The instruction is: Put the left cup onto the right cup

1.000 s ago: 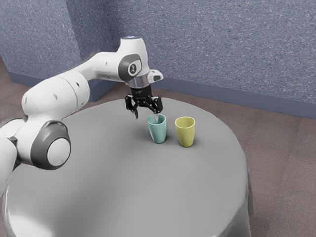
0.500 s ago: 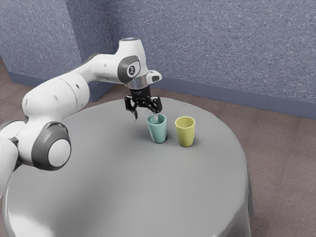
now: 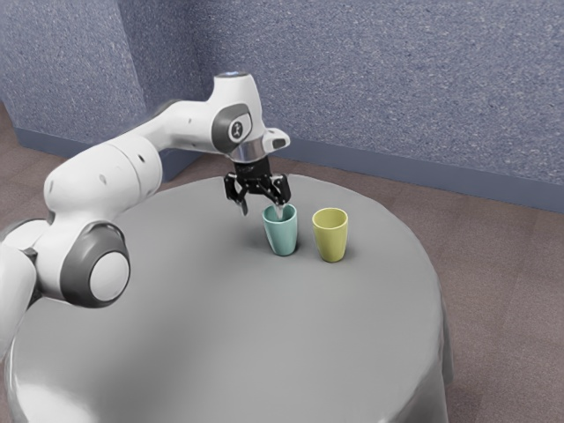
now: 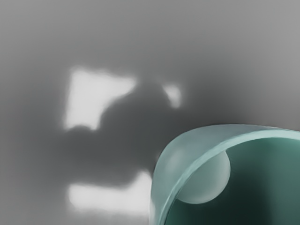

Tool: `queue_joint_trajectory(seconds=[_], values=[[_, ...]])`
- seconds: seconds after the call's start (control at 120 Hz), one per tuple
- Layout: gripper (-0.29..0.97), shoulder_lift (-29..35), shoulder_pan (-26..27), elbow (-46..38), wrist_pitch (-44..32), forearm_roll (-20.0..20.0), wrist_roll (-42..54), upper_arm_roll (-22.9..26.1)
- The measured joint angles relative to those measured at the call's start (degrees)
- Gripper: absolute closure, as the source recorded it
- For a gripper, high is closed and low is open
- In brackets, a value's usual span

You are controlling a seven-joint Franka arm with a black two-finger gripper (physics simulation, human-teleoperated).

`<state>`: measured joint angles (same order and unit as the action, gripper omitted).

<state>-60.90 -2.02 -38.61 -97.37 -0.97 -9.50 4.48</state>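
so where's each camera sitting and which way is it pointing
Exterior view: beside the arm, raised, looking down across the grey table at the teal cup and yellow cup; the arm enters from the exterior view's left, open gripper at the teal cup's rim.
Wrist view: on the hand, looking down onto the teal cup's rim and the tabletop; a shadow, likely the hand's, falls there.
Shared: the teal cup and the table.
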Motion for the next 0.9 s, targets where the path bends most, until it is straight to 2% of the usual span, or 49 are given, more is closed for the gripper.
queue_joint_trajectory(seconds=[0.9], values=[[0.39, -0.21, 0.36, 0.00, -0.26, 0.18, -0.38, 0.47]])
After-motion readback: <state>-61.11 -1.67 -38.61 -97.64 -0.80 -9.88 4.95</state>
